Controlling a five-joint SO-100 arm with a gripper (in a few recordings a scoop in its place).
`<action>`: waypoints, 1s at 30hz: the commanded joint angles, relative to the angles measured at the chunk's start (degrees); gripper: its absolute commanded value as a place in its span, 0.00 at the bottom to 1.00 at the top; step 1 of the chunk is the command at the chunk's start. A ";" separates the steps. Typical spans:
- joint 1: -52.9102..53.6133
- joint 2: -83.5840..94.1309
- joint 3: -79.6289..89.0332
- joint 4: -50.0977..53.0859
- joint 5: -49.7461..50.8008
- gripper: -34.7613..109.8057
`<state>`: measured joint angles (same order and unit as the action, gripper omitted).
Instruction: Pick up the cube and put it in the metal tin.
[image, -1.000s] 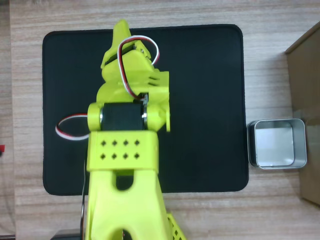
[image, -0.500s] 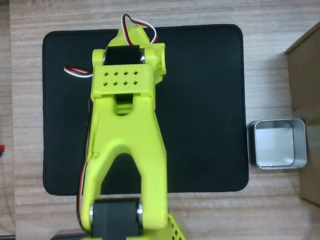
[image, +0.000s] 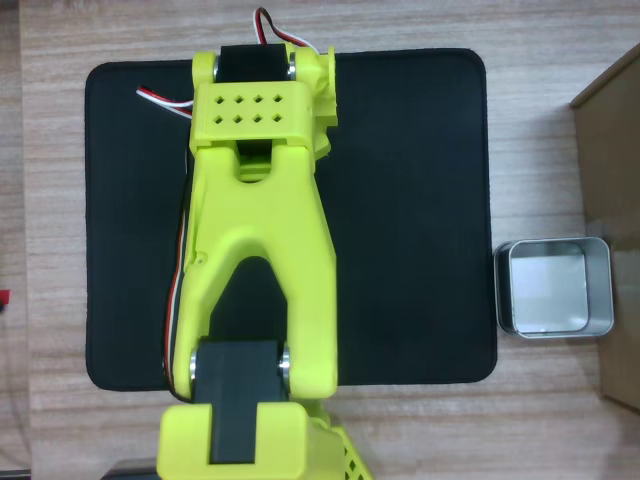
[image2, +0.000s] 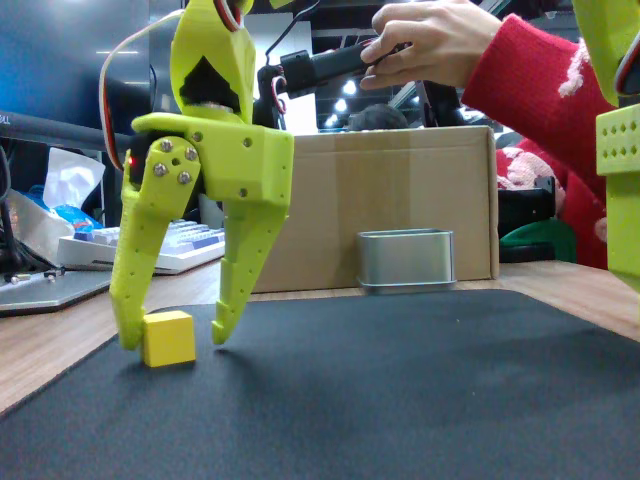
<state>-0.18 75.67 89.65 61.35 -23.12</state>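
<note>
While the yellow-green arm stretches across the black mat in the overhead view, the fixed view shows its gripper lowered to the mat with the fingers spread wide, both tips at or just above the surface. Between those fingers sits the cube, small and bright yellow, resting flat on the mat; it lies close against the picture-left finger, seemingly touching it near the tip, though contact cannot be told for sure. The picture-right finger stands apart from the cube, with a clear gap between them. Nothing is clamped: the cube sits untouched by that second finger.

Well off to the right of the fingers in the fixed view, the metal tin stands upright on the wooden table just past the mat's edge, in front of a brown cardboard box. Its inside looks bare in the overhead view. No readable writing or brand shows on cube, tin or box
</note>
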 joint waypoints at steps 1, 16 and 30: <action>-0.18 1.05 -0.97 -0.09 -0.09 0.35; 3.43 22.06 12.92 -9.05 9.58 0.24; 14.41 62.67 35.16 -8.35 9.23 0.24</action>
<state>13.54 135.35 123.84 51.86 -12.66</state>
